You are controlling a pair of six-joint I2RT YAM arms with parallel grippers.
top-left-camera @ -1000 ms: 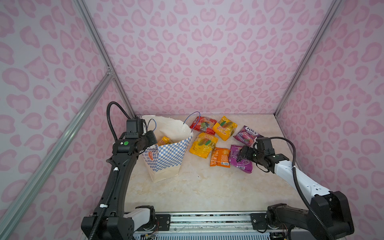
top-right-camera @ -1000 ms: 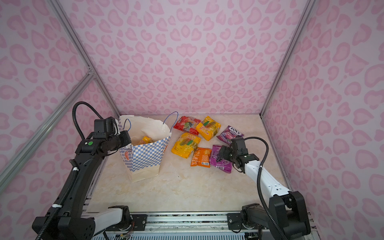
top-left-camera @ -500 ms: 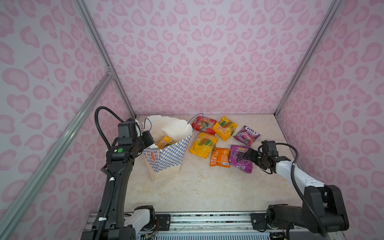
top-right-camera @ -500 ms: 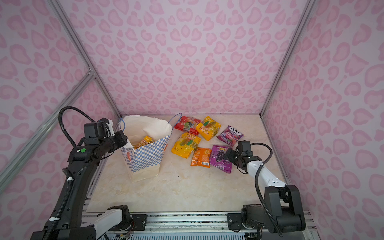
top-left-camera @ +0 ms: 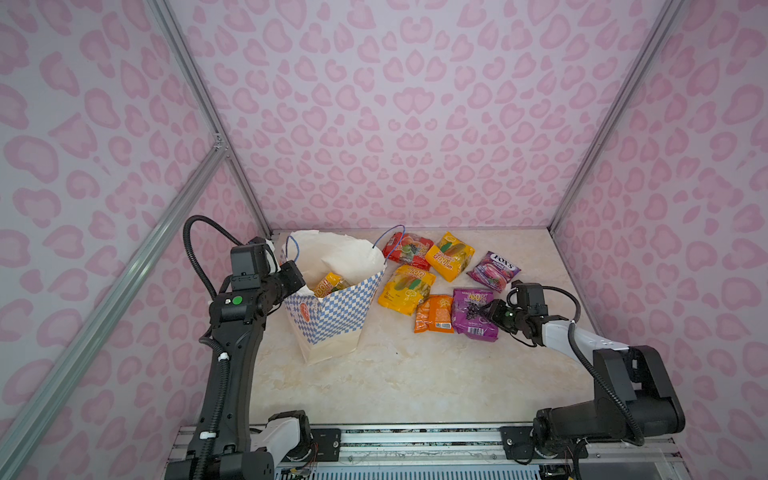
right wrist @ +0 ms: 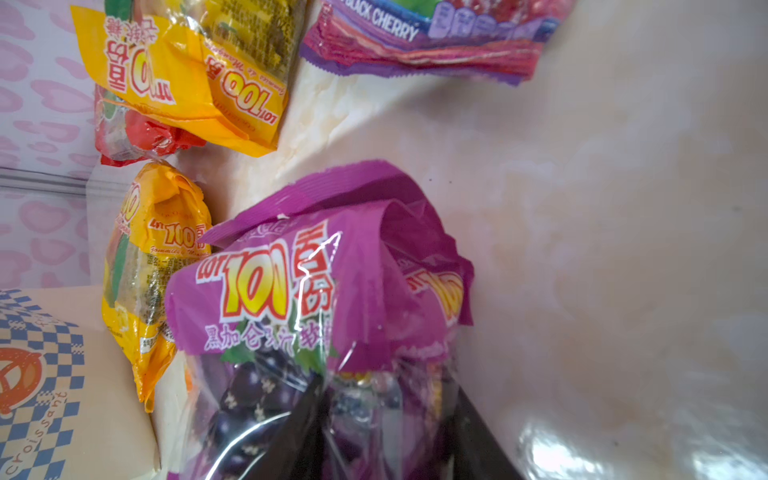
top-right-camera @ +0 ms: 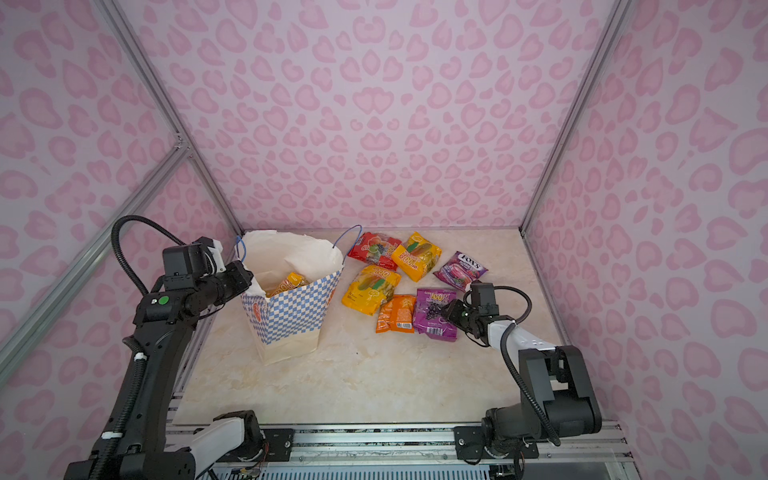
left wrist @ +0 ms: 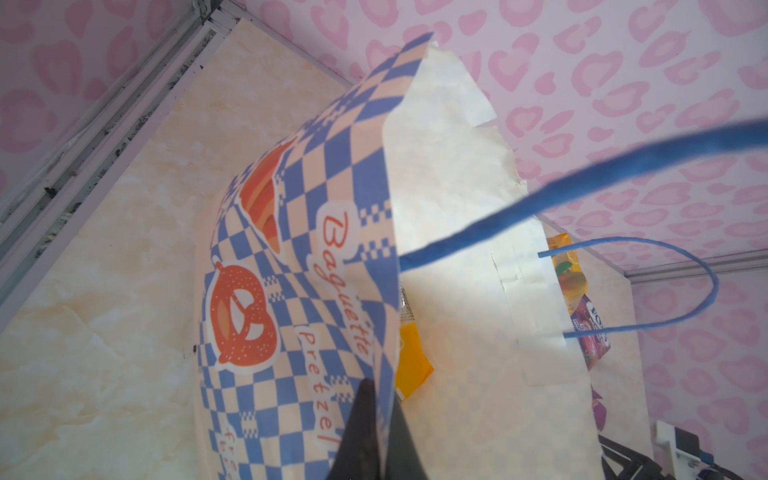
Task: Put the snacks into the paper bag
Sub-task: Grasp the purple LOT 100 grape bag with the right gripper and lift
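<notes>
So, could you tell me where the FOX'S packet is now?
In both top views the FOX'S packet lies on the table at the right rear, right of the rear yellow packet and behind the grape packet.

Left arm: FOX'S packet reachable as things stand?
Likely not: its jaws are shut on the bag's rim, and the bag stands between them and the packet, which lies far off to the right.

Both top views look steeply down from the front over the whole table; left wrist view hugs the bag rim, right wrist view a purple packet, bag alongside
</notes>
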